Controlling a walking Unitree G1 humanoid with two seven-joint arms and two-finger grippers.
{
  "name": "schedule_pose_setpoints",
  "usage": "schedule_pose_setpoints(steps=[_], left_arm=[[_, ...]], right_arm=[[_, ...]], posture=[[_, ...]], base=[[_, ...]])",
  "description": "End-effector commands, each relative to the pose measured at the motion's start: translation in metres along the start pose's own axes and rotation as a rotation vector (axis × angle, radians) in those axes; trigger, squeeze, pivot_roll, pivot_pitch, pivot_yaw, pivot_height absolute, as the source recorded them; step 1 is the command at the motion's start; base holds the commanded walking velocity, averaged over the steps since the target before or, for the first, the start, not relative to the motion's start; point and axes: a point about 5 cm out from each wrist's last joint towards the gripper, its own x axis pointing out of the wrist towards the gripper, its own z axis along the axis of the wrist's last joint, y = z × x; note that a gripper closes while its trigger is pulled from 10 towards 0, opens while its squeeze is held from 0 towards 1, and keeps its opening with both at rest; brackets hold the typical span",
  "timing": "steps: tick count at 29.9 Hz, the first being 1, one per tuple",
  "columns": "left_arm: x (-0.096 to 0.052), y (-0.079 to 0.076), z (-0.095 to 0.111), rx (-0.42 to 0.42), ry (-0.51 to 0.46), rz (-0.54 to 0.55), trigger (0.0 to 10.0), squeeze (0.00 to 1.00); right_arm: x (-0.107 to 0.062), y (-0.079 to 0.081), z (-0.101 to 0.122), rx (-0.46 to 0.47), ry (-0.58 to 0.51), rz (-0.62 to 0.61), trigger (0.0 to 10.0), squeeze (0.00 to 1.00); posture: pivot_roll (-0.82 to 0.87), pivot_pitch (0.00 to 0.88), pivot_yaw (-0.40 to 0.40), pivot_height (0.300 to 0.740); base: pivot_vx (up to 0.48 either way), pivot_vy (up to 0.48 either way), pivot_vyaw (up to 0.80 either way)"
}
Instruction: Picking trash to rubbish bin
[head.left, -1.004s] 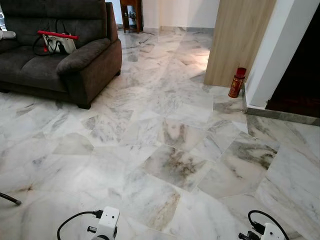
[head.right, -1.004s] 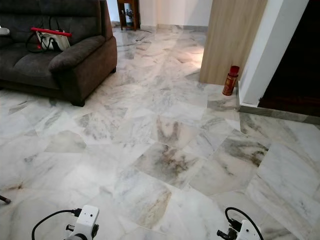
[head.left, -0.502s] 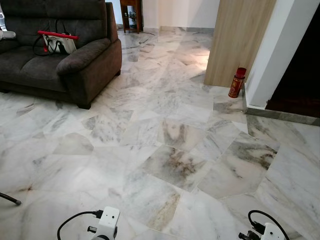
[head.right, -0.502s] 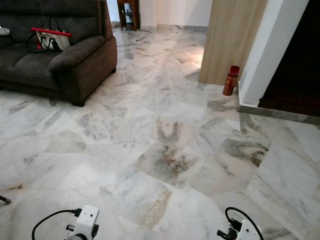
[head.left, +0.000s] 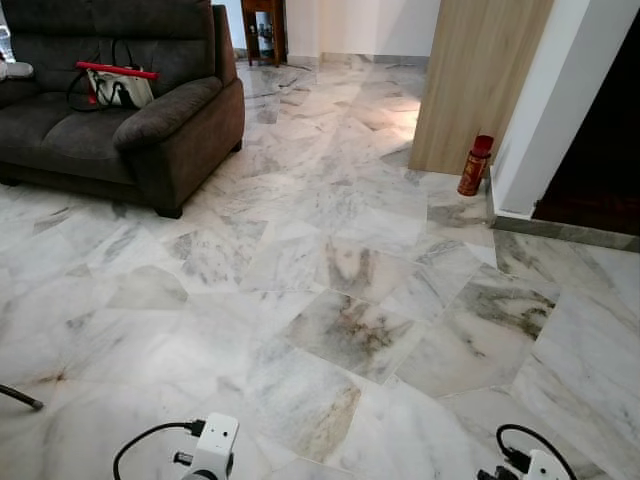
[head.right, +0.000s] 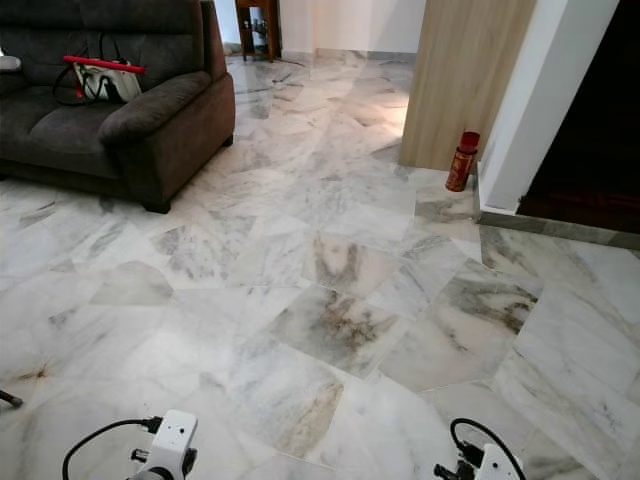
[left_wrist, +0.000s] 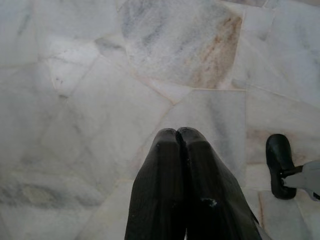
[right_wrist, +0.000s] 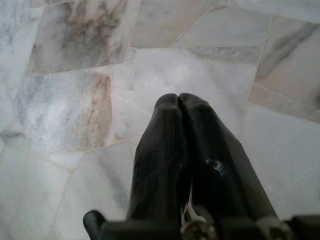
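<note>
Left eye view, red can (head.left: 474, 165) upright, by wall

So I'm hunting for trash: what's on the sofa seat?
On the sofa seat lies a white bag with black straps and a red bar on top. Whatever is inside the bag cannot be seen.

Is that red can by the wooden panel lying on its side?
No, the red can stands upright on the marble floor, at the foot of the wooden panel.
</note>
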Motion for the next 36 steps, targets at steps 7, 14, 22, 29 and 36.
schedule_pose_setpoints(steps=[7, 14, 22, 29, 36], left_arm=[[-0.0012, 0.0046, -0.0022, 0.012, 0.001, 0.016, 10.0, 0.0], [-0.0014, 0.005, -0.0029, -0.001, 0.003, 0.019, 10.0, 0.0], [-0.0014, 0.0048, -0.0032, 0.004, 0.003, 0.025, 10.0, 0.0], [-0.0013, 0.0046, -0.0027, -0.001, 0.002, 0.025, 10.0, 0.0], [-0.0013, 0.0057, -0.0026, -0.002, 0.003, 0.029, 10.0, 0.0]], right_arm=[[-0.0026, -0.002, -0.0047, 0.025, 0.0, -0.012, 10.0, 0.0], [-0.0027, -0.0015, -0.0052, 0.03, 0.0, -0.013, 10.0, 0.0], [-0.0031, -0.0029, -0.0048, 0.037, -0.006, -0.017, 10.0, 0.0], [-0.0027, -0.0021, -0.0039, 0.027, -0.009, -0.012, 10.0, 0.0], [-0.0021, -0.0009, -0.0028, 0.009, -0.01, 0.003, 10.0, 0.0]], posture=[[0.04, 0.078, 0.027, 0.74], [0.04, 0.078, 0.025, 0.74], [0.03, 0.079, 0.024, 0.74], [0.03, 0.07, 0.025, 0.74], [0.03, 0.067, 0.027, 0.74]], base=[[0.0, 0.0, 0.0], [0.0, 0.0, 0.0], [0.0, 0.0, 0.0], [0.124, 0.0, 0.0], [0.307, 0.0, 0.27]])
